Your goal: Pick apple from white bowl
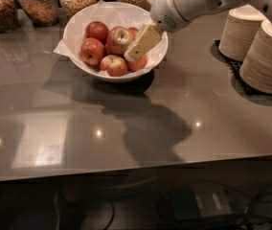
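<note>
Apples in white bowl, hand above them, opening cannot be told, glossy grey counter, jars behind.

Grey table bears white bowl, four jars, black mat; tool hovers over bowl.

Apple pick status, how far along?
Approach looks done: gripper hangs over the right side of the white bowl, tip at the apples. In hand: lining up a grasp; no apple is lifted. Left: grip one apple and lift it clear.
</note>
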Robot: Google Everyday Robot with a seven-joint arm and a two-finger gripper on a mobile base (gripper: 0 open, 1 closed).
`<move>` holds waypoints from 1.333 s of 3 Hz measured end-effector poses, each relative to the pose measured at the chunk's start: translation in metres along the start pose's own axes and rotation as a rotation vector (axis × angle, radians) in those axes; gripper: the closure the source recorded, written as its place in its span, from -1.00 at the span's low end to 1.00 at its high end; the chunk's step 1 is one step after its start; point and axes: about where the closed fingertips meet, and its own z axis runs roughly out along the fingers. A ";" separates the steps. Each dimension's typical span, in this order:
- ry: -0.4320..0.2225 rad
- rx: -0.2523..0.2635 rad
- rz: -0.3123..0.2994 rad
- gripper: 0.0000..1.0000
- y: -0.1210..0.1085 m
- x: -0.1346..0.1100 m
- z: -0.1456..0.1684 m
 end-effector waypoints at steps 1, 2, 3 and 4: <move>-0.020 -0.004 0.006 -1.00 0.003 0.006 0.009; -0.033 -0.007 0.009 -1.00 0.005 0.009 0.015; -0.050 -0.022 0.016 -0.90 0.006 0.013 0.029; -0.063 -0.031 0.020 -0.76 0.004 0.014 0.041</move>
